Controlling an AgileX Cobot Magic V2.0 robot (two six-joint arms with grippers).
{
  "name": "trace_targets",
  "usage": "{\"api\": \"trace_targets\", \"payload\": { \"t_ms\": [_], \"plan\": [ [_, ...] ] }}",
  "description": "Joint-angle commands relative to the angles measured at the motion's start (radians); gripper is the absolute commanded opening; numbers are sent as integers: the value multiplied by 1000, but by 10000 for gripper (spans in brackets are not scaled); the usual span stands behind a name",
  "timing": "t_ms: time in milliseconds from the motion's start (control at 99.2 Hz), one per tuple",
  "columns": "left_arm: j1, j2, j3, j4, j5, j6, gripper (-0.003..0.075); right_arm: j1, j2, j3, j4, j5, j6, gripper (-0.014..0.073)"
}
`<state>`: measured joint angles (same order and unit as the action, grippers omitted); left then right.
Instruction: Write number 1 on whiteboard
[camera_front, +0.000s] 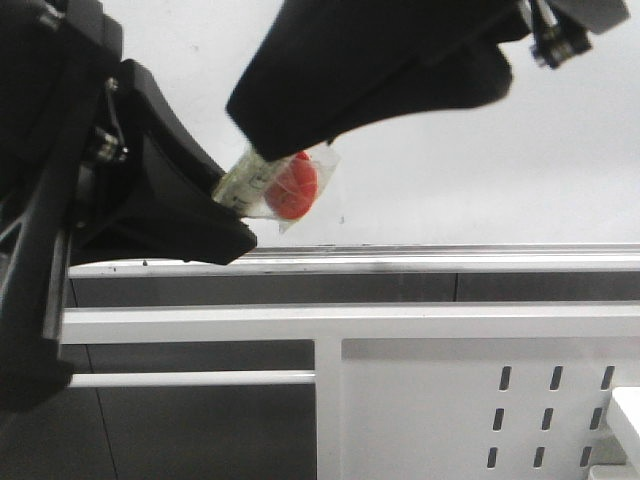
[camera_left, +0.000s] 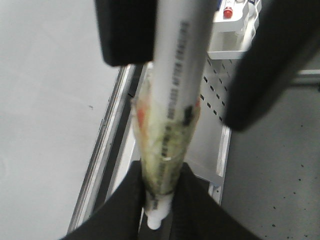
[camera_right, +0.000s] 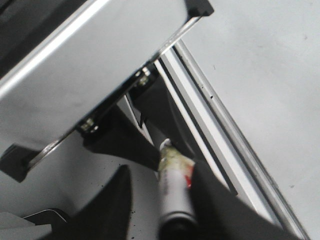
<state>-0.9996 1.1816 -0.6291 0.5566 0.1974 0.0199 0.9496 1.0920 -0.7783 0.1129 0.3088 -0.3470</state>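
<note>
Left gripper (camera_left: 159, 200): my black fingers are pinched tight on the back end of a white marker, whose blunt white tip pokes out between them in the left wrist view.
Right gripper (camera_right: 167, 200): one finger (camera_right: 220, 210) presses against the marker's barrel; the other (camera_right: 107, 210) stands apart from it, so I cannot tell whether this side truly holds it.
Marker (camera_left: 175, 75): a long white barrel printed with dark lettering, wrapped partway in yellowed clear tape (camera_left: 165, 150); a red cap (camera_front: 294, 188) shows in the front view, between my two arms.
Whiteboard (camera_front: 480, 150): a pale grey glossy surface behind the marker, with a silver rail (camera_front: 450, 258) along its lower edge.
Number 1: I see no stroke on the board, only tiny dark specks.
Frame (camera_front: 440, 400): white perforated metal under the rail.
</note>
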Motion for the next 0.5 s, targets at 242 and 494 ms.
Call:
{"api": "trace_targets", "payload": {
  "t_ms": [242,494],
  "plan": [
    [-5,-38,-33,16,-50,-9,140,3,-15,-34,-6,-60,-12,-75],
    [-5,-124,-33,-42,-11,-9,491,3,-19,-34,-6,-64,10,-75]
  ]
}}
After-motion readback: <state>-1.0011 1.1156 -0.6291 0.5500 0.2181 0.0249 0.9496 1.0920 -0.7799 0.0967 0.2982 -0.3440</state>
